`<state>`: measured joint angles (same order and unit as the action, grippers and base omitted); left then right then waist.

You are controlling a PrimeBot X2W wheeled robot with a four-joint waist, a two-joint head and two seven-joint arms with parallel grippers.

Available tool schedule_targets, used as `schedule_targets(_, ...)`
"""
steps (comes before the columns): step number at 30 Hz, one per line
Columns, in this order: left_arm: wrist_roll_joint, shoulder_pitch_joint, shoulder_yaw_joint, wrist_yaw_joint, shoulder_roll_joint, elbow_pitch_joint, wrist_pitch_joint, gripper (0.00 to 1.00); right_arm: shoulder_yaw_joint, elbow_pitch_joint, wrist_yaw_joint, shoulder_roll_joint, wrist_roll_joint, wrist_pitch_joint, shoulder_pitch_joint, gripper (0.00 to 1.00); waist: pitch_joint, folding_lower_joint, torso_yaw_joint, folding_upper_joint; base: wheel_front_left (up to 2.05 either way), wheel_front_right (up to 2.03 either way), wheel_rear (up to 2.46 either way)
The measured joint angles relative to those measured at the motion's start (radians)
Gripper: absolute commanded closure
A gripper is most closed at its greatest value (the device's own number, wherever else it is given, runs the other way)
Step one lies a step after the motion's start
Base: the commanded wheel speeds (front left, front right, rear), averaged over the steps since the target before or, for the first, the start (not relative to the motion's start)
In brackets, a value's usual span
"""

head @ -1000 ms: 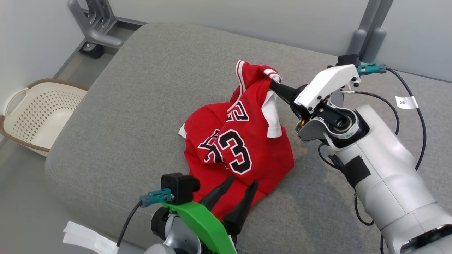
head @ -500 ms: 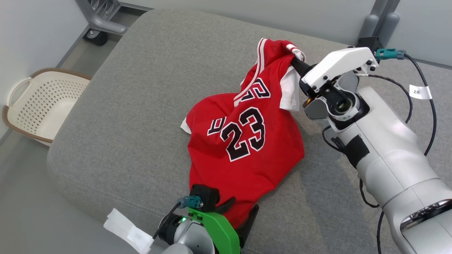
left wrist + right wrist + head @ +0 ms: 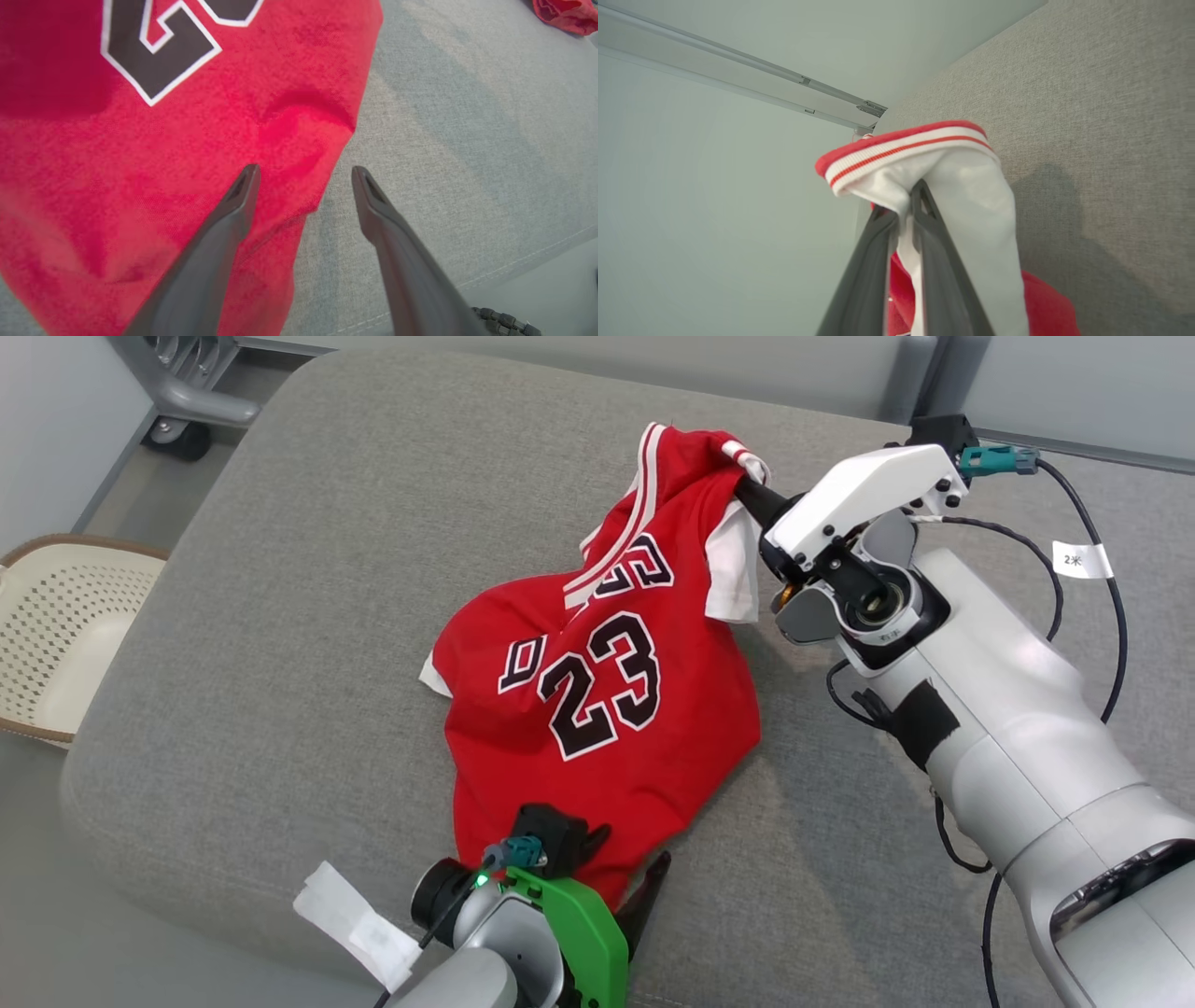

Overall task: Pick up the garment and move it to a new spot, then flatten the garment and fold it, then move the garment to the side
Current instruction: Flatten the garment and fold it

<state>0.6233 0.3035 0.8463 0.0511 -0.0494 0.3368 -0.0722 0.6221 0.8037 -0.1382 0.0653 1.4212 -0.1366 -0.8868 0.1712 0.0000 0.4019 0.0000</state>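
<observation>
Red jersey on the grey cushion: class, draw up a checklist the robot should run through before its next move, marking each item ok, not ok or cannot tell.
1. Right claw shut on the jersey's striped trim: ok.
2. Left claw open: ok.
3. Left claw straddles the jersey's edge, one finger over red cloth, the other over the cushion: ok.
4. Fingers of the left claw touch the cloth: cannot tell.
5. Jersey lies flat: not ok; it is creased, and its upper part is held up by the right claw.
</observation>
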Motion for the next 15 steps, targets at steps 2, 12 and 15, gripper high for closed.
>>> schedule_targets(2,-0.001,0.004,0.018,-0.008,0.001,0.023,0.008,0.00,0.011,0.002,0.000,0.000,0.014,0.008,-0.008,1.00,0.005,0.0000,-0.012,0.0000,0.00,0.00,0.00)
schedule_targets(12,-0.019,0.059,0.040,-0.014,0.002,0.158,0.048,1.00,0.079,0.012,0.000,0.000,0.083,0.041,-0.042,1.00,0.021,0.0000,-0.062,0.0000,0.00,0.00,0.00)
schedule_targets(15,-0.002,0.070,0.032,-0.017,0.003,0.171,0.047,1.00,0.090,0.022,0.000,0.000,0.086,0.055,-0.065,1.00,0.029,0.0000,-0.070,0.0000,0.00,0.00,0.00)
